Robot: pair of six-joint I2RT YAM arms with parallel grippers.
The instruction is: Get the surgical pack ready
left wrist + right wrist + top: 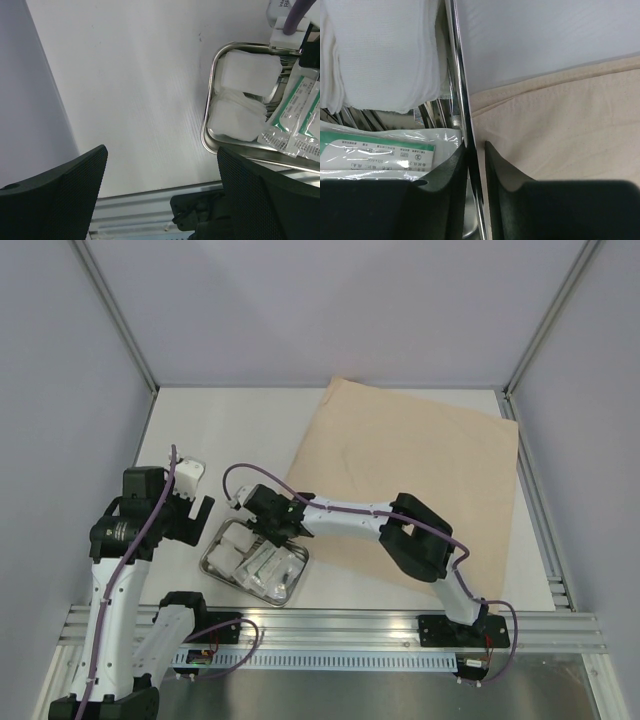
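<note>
The small steel tray (pixel 207 568) sits at the near left of the table, off the near left corner of the tan wrap sheet (pixel 420 460). It holds white gauze pads (pixel 232 540), clear packets (pixel 272 568) and steel instruments (pixel 427 117) partly under the gauze. My right gripper (pixel 277 533) is down at the tray's right side. In the right wrist view its jaws (pixel 475 145) straddle the tray's rim (pixel 457 65), nearly closed, with a thin gap on the sheet side. My left gripper (pixel 198 523) hangs wide open and holds nothing, left of the tray (pixel 207 115).
Grey walls and metal posts close in the table at the back and on both sides. A ribbed aluminium rail (pixel 350 630) runs along the near edge. The wrap sheet (pixel 570 125) lies flat beside the tray, with bare white table (pixel 135 90) left of it.
</note>
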